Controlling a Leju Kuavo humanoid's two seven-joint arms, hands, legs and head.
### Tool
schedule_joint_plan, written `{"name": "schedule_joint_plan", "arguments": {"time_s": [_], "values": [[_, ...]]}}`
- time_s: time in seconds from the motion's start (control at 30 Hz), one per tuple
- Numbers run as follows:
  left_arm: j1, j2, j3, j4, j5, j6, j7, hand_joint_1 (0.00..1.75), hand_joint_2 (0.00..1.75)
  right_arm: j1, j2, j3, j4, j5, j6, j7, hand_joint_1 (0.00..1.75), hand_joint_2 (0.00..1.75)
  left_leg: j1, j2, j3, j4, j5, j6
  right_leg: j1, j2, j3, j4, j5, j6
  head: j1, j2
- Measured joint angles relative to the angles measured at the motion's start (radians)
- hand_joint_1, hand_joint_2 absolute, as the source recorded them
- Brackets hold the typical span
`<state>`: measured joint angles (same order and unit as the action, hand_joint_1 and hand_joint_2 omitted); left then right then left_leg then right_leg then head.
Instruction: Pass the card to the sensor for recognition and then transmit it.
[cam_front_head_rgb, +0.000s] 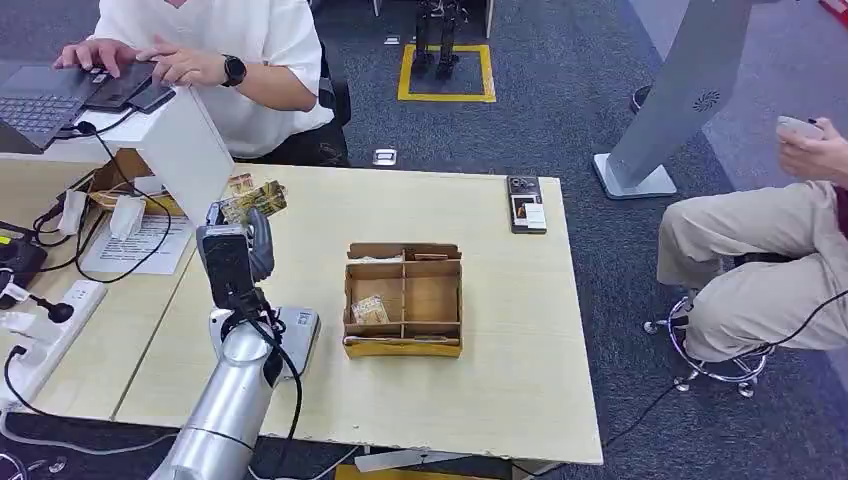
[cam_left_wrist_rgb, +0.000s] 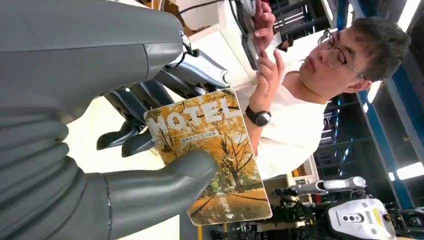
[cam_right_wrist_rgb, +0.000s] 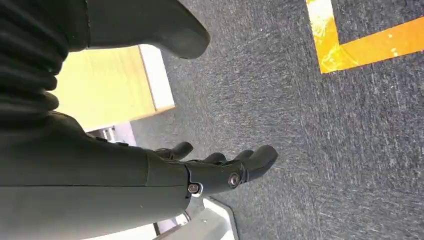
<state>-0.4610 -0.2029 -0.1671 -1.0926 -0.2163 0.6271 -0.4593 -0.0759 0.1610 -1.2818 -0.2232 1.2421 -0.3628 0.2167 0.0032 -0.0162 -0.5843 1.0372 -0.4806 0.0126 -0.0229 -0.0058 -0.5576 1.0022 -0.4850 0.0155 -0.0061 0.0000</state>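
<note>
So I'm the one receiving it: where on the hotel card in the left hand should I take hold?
Take the card by its free end with the small arrow, coming from opposite the left hand. The thumb lies across the middle, with the fingers behind the end with the large lettering.

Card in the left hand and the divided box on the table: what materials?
Card: looks like glossy printed plastic or laminated card; it stays flat and stiff in the left hand. Divided box: likely brown corrugated cardboard, matte, with thin raw-edged partitions.
</note>
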Motion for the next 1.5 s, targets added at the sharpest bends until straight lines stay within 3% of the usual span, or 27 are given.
{"name": "schedule_joint_plan", "arguments": {"time_s": [0.2,0.4,0.73,0.83,1.17,1.2,1.23,1.27,1.5], "values": [[-0.036,0.010,-0.007,0.051,-0.011,0.016,0.011,1.75,1.75,0.000,0.000,0.003,0.000,0.005,0.001,0.001,0.00,1.75,0.000,0.000,-0.001,0.000,0.000,0.000,0.000,0.000,-0.001,0.000,0.000,0.000,0.000,0.000],[-0.120,0.020,-0.007,0.178,-0.052,0.059,0.048,1.75,1.75,-0.002,0.000,0.018,0.000,0.019,0.015,0.004,0.00,1.75,0.000,0.000,-0.001,0.000,0.000,0.000,0.000,0.000,-0.001,0.000,0.000,0.000,0.000,0.000],[-0.193,0.036,-0.007,0.305,-0.109,0.066,0.073,1.75,1.75,-0.005,0.000,0.024,0.000,0.028,-0.007,0.001,0.00,1.75,0.000,0.000,-0.001,0.000,0.000,0.000,0.000,0.000,-0.001,0.000,0.000,0.000,0.000,0.000],[-0.218,0.044,0.019,0.356,-0.196,0.068,0.097,1.75,1.75,-0.006,-0.002,0.031,0.000,0.036,-0.017,0.001,0.00,1.75,0.000,0.000,-0.001,0.000,0.000,0.000,0.000,0.001,-0.001,0.000,0.000,0.000,0.000,0.000],[-0.244,0.052,0.140,0.460,-0.328,0.069,0.068,1.75,1.75,-0.007,-0.007,0.043,0.000,0.036,-0.014,0.007,0.00,1.75,0.000,0.000,-0.001,0.000,0.000,0.000,0.000,0.001,-0.001,0.000,0.000,0.000,0.000,0.000],[-0.244,0.052,0.151,0.463,-0.343,0.069,0.063,1.66,1.75,-0.007,-0.007,0.043,0.000,0.036,-0.014,0.008,0.00,1.75,0.000,0.000,-0.001,0.000,0.000,0.000,0.000,0.001,-0.001,0.000,0.000,0.000,0.000,0.000],[-0.244,0.050,0.160,0.466,-0.347,0.069,0.058,0.30,1.75,-0.007,-0.008,0.043,0.000,0.036,-0.014,0.009,0.00,1.75,0.000,0.000,-0.001,0.000,0.000,0.000,0.000,0.001,-0.001,0.000,0.000,0.000,0.000,0.000],[-0.244,0.049,0.167,0.472,-0.348,0.069,0.048,0.00,1.75,-0.007,-0.008,0.043,0.000,0.036,-0.014,0.010,0.00,1.75,0.000,0.000,-0.001,0.000,0.000,0.000,0.000,0.001,-0.001,0.000,0.000,0.000,0.000,0.000],[-0.236,0.042,0.199,0.480,-0.336,0.069,-0.015,0.00,1.75,-0.007,-0.014,0.043,0.000,0.036,-0.014,0.010,0.00,1.75,0.000,0.000,-0.001,0.000,0.000,0.000,0.000,0.000,-0.001,0.000,0.000,0.000,0.000,0.000]]}}
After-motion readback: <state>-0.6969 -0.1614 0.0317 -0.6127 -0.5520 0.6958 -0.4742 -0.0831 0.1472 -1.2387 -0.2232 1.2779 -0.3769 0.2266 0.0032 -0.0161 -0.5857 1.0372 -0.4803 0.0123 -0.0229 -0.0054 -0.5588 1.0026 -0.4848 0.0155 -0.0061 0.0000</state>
